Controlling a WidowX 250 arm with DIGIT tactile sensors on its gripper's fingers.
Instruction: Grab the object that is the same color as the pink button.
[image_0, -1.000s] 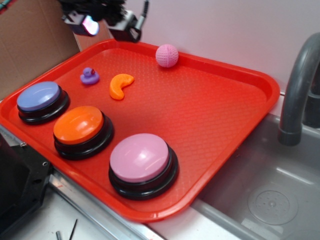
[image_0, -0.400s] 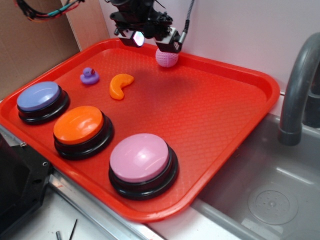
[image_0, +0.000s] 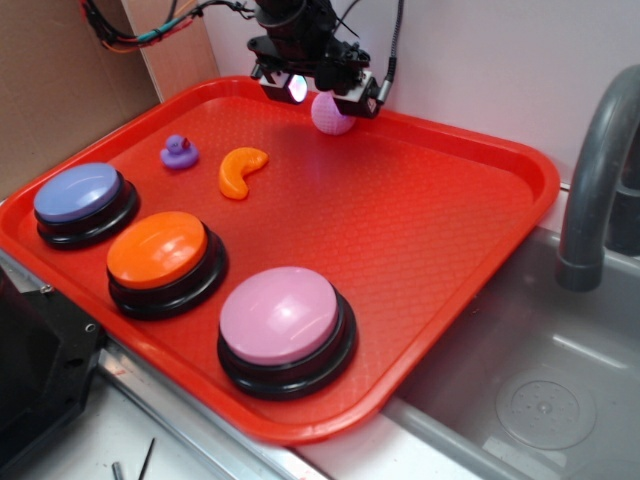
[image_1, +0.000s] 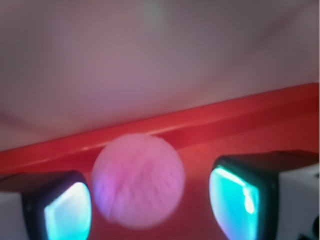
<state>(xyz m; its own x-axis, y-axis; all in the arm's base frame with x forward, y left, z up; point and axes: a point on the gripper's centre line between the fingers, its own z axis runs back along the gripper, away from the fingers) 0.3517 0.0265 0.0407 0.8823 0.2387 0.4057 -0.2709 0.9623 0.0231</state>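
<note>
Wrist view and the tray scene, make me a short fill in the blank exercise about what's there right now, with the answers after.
1. The gripper has its fingers on either side of the pink ___.
2. The pink ball sits near the red tray's ___ rim, away from the buttons.
3. Between the purple duck and the ball lies an ___ crescent piece.
4. The pink button stands next to the ___ button.

Missing words: ball; far; orange; orange
</note>
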